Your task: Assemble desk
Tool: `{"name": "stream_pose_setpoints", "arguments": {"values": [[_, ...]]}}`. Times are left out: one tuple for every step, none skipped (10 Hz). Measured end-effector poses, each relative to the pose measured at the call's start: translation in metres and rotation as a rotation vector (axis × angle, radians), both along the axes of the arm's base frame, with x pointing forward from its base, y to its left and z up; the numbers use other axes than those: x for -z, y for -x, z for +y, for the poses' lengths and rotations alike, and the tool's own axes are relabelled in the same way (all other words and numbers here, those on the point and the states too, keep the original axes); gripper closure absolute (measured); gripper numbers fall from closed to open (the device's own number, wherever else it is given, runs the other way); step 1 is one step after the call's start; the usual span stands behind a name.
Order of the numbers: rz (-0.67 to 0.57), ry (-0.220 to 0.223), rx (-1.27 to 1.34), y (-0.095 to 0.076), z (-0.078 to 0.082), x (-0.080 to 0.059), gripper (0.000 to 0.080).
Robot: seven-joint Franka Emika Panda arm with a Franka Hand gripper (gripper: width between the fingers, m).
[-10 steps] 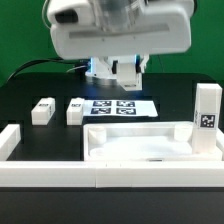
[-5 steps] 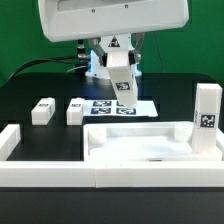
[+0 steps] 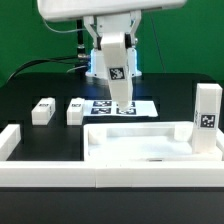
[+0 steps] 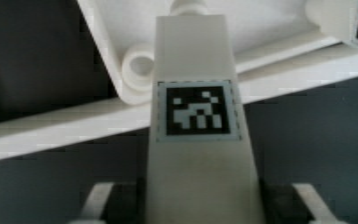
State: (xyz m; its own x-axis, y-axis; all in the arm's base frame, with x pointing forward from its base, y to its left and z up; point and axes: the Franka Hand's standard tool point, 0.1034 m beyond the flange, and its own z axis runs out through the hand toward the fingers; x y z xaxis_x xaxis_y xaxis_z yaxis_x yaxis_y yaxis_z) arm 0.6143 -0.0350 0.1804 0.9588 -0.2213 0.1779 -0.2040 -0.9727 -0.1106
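My gripper (image 3: 110,38) is shut on a white square leg post (image 3: 119,70) and holds it in the air, tilted, above the marker board (image 3: 122,106). In the wrist view the post (image 4: 195,130) fills the middle with its tag facing the camera, and my fingers (image 4: 101,198) flank its base. The desk panel (image 3: 140,143), white with a raised rim, lies in front. One more leg post (image 3: 207,117) stands upright at the exterior view's right. Two others (image 3: 42,110) (image 3: 74,110) lie at its left.
A long low white rail (image 3: 60,172) with L-shaped ends runs along the front, around the panel. Its left end (image 3: 8,141) reaches back toward the lying posts. A green wall stands behind the black table.
The arm has risen and turned the leg post, already in the air, more upright. More of the post now hangs in view, tilted, with its tag showing.
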Motion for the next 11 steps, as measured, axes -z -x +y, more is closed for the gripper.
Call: {"name": "stream_pose_setpoints", "arguments": {"values": [[-0.001,0.000,0.000,-0.001,0.000,0.000,0.0511],[0.000,0.000,0.000,0.000,0.000,0.000,0.0511],[0.001,0.001,0.000,0.000,0.000,0.001,0.0511],[0.001,0.001,0.000,0.000,0.000,0.001,0.0511],[0.002,0.001,0.000,0.000,0.000,0.002,0.0511],[0.003,0.001,0.000,0.000,0.000,0.002,0.0511],[0.003,0.003,0.001,0.001,-0.002,0.004,0.0511],[-0.038,0.055,-0.023,0.006,-0.012,0.013,0.0511],[-0.076,0.075,-0.017,0.010,-0.018,0.015,0.0511],[-0.133,0.098,-0.022,0.006,-0.017,0.010,0.0511],[-0.196,0.126,-0.040,0.002,-0.024,0.006,0.0511]]}}
